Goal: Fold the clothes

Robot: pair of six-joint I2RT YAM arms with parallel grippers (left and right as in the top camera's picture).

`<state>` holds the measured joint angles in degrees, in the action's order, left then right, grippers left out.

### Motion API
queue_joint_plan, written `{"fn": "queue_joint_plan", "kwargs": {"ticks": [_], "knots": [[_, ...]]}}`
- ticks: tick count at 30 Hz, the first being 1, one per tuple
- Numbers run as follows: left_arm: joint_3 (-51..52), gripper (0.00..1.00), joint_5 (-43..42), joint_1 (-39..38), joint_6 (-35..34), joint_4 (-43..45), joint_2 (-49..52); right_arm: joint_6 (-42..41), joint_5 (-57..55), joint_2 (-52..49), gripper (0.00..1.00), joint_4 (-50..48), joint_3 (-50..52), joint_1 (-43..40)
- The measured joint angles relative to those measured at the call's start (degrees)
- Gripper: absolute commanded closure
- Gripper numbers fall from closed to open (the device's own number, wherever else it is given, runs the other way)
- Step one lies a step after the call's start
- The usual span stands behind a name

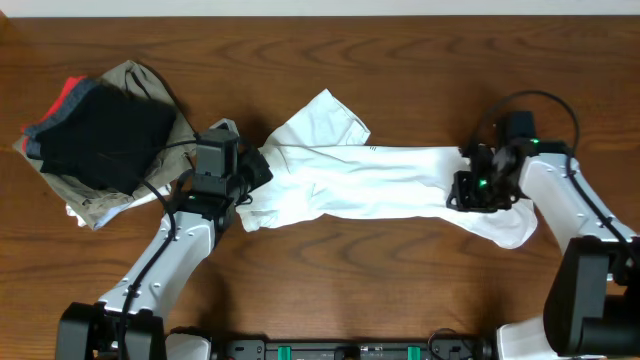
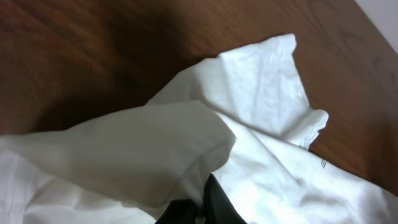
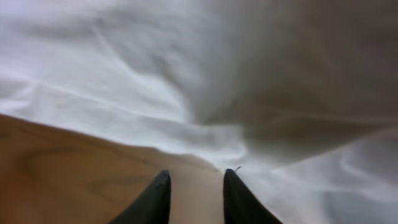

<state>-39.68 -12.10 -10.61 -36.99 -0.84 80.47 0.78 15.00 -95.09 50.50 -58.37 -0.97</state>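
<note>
- Item: the clothes [image 1: 370,180], white and wrinkled, are lying in a long bunched band across the middle of the table [image 1: 400,300], running between the two arms. One sleeve [image 1: 325,120] is fanning out toward the far side.
- Left gripper [image 1: 253,172]: its fingers are pressing together on the band's left end. In the left wrist view the fabric is rising in a loose fold straight off the tips.
- Right gripper [image 3: 196,177]: its fingers are standing apart with only bare wood between them. The cloth's edge is lying just ahead of the tips, and nothing is being held.
- Risk, right end: a bite taken here is likely catching one layer or none, because the edge is lying flat on the wood.
- Risk, left end: the thin fabric is looking liable to slip from the pinch if the band is dragged.
- Risk, shape: a fold made now is probably locking in the bunching, since the body is not lying spread flat.
- Risk, neighbours: the stack of folded garments [image 1: 100,135] is sitting near the left arm, and a leftward sweep is likely dragging it.
- Open room: bare wood is showing along the near side of the band and on the far side to the right of the sleeve. The far table edge is running along the top of the overhead view.
</note>
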Motion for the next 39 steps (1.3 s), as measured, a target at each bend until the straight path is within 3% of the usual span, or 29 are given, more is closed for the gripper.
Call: {"fn": "queue_joint_plan", "kwargs": {"ticks": [8, 16, 22, 24, 29, 34, 39], "knots": [[0.0, 0.94, 0.0, 0.0, 0.0, -1.53, 0.0, -3.85, -8.66, 0.0, 0.7, -5.64, 0.0, 2.27], [0.0, 0.94, 0.0, 0.0, 0.0, -1.66, 0.0, -5.79, -10.49, -1.14, 0.69, -6.25, 0.0, 2.27], [0.0, 0.94, 0.0, 0.0, 0.0, -1.66, 0.0, -6.43, -10.8, -3.74, 0.83, -9.62, 0.0, 2.27], [0.0, 0.94, 0.0, 0.0, 0.0, -1.66, 0.0, -6.56, -10.82, -4.46, 0.98, -10.56, 0.0, 2.27], [0.0, 0.94, 0.0, 0.0, 0.0, -1.66, 0.0, -6.88, -10.82, -5.57, 0.99, -10.78, 0.0, 2.27], [0.0, 0.94, 0.0, 0.02, 0.0, -1.7, 0.0, -7.56, -10.82, -3.08, 0.99, -5.09, 0.02, 2.27], [0.0, 0.94, 0.0, 0.0, 0.0, -1.68, 0.0, -8.04, -10.6, 9.14, 0.99, 6.29, -2.1, 2.27]]}}
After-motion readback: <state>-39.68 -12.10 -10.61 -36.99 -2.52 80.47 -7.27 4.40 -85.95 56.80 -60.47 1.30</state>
